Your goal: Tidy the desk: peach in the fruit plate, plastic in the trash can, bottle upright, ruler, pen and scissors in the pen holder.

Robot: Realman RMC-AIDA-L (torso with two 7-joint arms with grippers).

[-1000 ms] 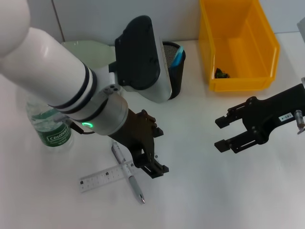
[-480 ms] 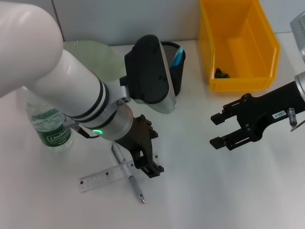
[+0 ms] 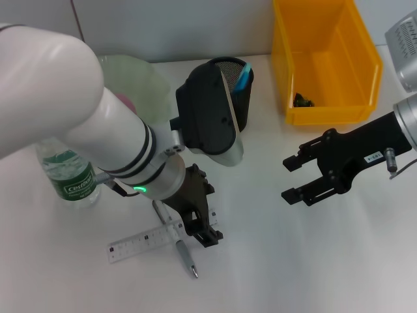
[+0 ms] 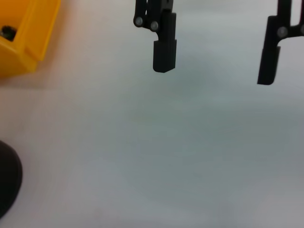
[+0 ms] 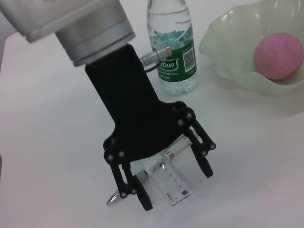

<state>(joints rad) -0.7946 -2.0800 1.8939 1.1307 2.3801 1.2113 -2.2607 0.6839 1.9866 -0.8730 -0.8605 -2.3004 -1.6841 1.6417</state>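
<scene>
Ruler [image 3: 144,241], translucent, black marks, flat on desk at 7 o'clock, pen [image 3: 176,239] crossing it. Right gripper wide open, empty, straddling both: pick step in hand; next likely lower and close. Left gripper open, empty, 3 o'clock. Pen holder [image 3: 244,98] far, 12 o'clock.

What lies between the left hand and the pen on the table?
Only the ruler's end and the right hand above the pen; bare table up to the left hand, per the head view.
</scene>
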